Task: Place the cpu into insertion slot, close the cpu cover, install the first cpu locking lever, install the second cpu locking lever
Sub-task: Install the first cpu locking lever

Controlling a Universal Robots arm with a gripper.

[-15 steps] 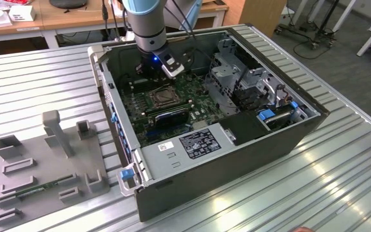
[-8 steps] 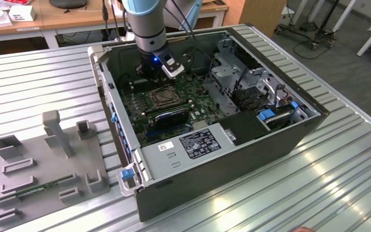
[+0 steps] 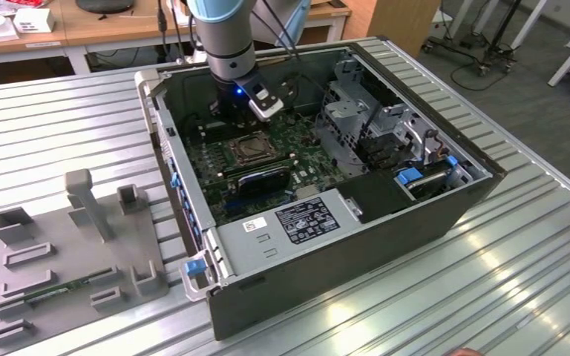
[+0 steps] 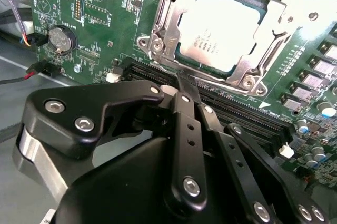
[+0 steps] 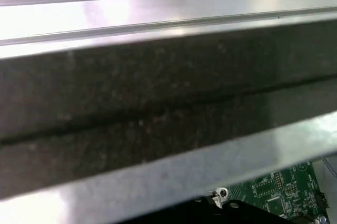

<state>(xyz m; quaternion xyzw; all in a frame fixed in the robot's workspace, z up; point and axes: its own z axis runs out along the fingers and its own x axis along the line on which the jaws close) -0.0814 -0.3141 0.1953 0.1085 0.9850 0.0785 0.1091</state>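
An open computer case (image 3: 364, 222) lies on the table with the green motherboard (image 3: 300, 141) showing inside. The insertion slot (image 3: 249, 150) sits near the board's middle. In the second wrist view the cpu (image 4: 221, 26) lies flat in it, pale metal face up. The cpu cover (image 4: 164, 21) is down around the chip, which shows through its window. My gripper (image 4: 181, 84) hovers just off the socket's edge, beside the memory slots. Its black fingers (image 4: 185, 113) are shut with nothing between them. In the exterior view the arm (image 3: 228, 44) reaches down into the case behind the socket.
Long black memory slots (image 4: 242, 113) run right beside the socket. A coin battery (image 4: 62, 38) and thin cables (image 4: 26, 39) lie on the board. A drive cage (image 3: 364, 119) and power supply (image 3: 295, 219) crowd the case. A grey fixture (image 3: 77, 245) stands at the exterior view's left.
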